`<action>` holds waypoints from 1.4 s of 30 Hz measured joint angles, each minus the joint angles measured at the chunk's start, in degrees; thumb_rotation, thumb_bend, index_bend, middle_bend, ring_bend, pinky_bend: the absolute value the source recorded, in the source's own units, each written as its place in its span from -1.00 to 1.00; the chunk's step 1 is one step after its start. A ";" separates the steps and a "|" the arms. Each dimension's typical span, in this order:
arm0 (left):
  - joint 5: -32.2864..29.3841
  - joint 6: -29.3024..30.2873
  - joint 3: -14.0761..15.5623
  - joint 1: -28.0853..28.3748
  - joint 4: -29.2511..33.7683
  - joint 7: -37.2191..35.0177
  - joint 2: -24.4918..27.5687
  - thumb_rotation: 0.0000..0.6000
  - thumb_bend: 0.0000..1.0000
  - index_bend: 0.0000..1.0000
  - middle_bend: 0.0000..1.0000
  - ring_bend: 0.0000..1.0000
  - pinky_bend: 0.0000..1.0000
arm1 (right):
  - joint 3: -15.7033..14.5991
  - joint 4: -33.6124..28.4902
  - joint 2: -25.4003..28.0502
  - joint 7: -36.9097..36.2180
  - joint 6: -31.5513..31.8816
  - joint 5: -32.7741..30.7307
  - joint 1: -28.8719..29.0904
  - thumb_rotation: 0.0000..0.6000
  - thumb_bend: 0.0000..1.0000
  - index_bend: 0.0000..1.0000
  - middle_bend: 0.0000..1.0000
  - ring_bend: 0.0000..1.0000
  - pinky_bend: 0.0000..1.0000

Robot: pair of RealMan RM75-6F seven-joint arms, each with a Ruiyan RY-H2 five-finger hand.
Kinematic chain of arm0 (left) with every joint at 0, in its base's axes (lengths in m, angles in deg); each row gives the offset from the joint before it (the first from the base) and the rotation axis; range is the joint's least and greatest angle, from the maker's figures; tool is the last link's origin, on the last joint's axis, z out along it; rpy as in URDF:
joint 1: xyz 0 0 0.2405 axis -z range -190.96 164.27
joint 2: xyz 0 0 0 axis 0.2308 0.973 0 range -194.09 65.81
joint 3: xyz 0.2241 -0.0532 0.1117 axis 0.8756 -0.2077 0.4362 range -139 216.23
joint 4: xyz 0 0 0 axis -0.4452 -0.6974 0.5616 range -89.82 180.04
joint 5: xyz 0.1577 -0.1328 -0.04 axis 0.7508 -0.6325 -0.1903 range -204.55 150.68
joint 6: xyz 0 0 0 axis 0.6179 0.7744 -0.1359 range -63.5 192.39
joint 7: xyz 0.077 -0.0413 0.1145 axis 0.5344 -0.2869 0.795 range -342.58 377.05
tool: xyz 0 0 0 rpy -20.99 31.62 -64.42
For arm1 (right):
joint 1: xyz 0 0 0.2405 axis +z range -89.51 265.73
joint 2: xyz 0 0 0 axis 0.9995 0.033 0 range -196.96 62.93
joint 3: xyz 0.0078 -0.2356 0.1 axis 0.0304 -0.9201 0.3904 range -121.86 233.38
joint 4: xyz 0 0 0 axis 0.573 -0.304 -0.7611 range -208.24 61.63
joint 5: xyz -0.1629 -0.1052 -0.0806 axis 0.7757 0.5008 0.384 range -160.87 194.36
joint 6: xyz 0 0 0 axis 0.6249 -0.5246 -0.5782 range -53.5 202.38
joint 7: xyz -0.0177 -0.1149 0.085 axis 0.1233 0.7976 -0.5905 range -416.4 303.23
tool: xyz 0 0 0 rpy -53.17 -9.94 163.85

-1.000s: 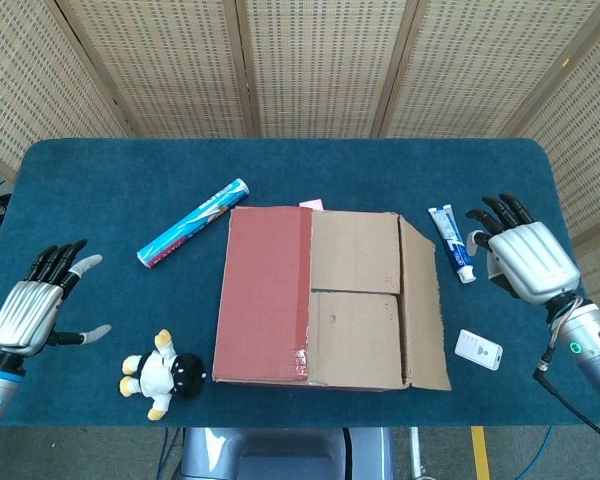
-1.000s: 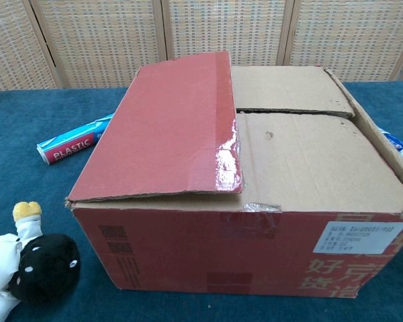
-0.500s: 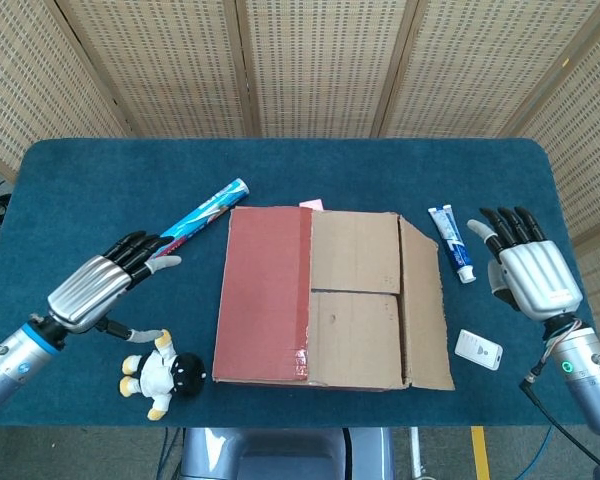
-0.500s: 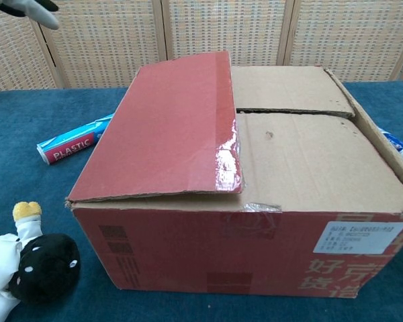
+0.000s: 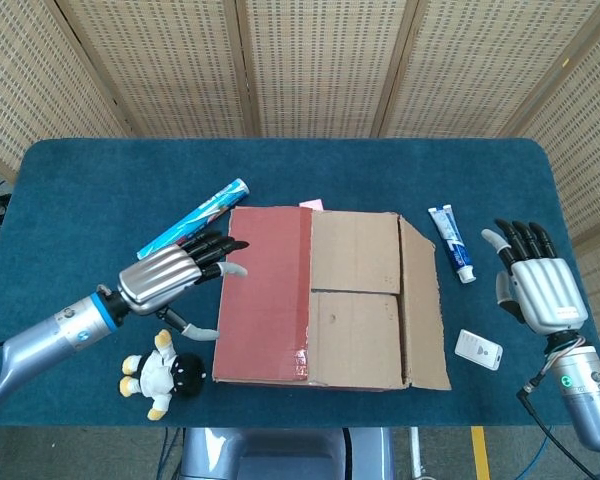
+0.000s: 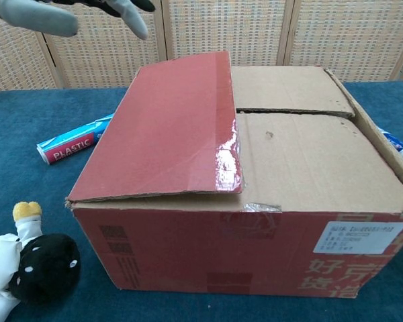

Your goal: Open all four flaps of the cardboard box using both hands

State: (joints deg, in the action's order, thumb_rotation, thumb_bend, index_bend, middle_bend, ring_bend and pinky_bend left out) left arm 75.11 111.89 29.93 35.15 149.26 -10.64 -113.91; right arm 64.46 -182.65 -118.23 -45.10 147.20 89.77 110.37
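Note:
The cardboard box (image 5: 330, 300) sits mid-table with its flaps down. Its red left flap (image 5: 265, 290) lies on top, slightly raised along its inner edge (image 6: 162, 127); the brown right flap (image 5: 422, 300) slopes outward. My left hand (image 5: 180, 272) hovers open at the box's left edge, its fingertips (image 5: 230, 245) over the red flap's outer edge, and it also shows at the top left of the chest view (image 6: 67, 10). My right hand (image 5: 535, 280) floats open to the right of the box, apart from it, fingers spread and holding nothing.
A blue tube (image 5: 192, 222) lies behind my left hand. A black-and-white plush toy (image 5: 160, 372) sits at the front left. White toothpaste (image 5: 452, 243) and a small white device (image 5: 478, 349) lie between the box and my right hand.
My left hand has travelled right from the table's left edge to the box's red flap. My right hand has drifted slightly right and toward the front.

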 measured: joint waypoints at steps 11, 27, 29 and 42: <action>-1.78 -9.61 -1.40 10.75 -2.36 -0.67 -5.63 -0.56 -0.72 -0.51 -0.89 -1.00 -1.00 | -0.13 0.22 -0.12 -1.00 0.93 0.55 -1.48 1.00 0.50 -0.75 -0.87 -1.00 -1.00; -9.57 -19.14 -3.33 20.95 -7.96 6.94 -15.20 -0.56 -0.58 -0.46 -0.82 -1.00 -1.00 | 0.02 0.72 0.43 -2.61 1.73 0.32 -3.34 1.00 0.50 -0.75 -0.87 -1.00 -1.00; -10.66 -19.78 -3.36 21.63 -8.31 8.49 -15.98 -0.56 -0.57 -0.45 -0.81 -1.00 -1.00 | 0.04 0.83 0.50 -2.85 1.78 0.29 -3.58 1.00 0.50 -0.75 -0.87 -1.00 -1.00; -17.07 -21.23 -3.08 23.51 -8.26 17.08 -18.31 -0.56 -0.56 -0.31 -0.60 -0.88 -1.00 | 0.28 1.40 0.78 -3.95 1.92 0.22 -4.53 1.00 0.50 -0.75 -0.87 -1.00 -1.00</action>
State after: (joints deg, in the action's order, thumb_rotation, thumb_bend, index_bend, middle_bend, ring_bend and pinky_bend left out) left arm 58.04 90.66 26.86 58.66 140.99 6.44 -132.22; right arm 64.74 -181.25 -117.46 -49.05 149.12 89.99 105.84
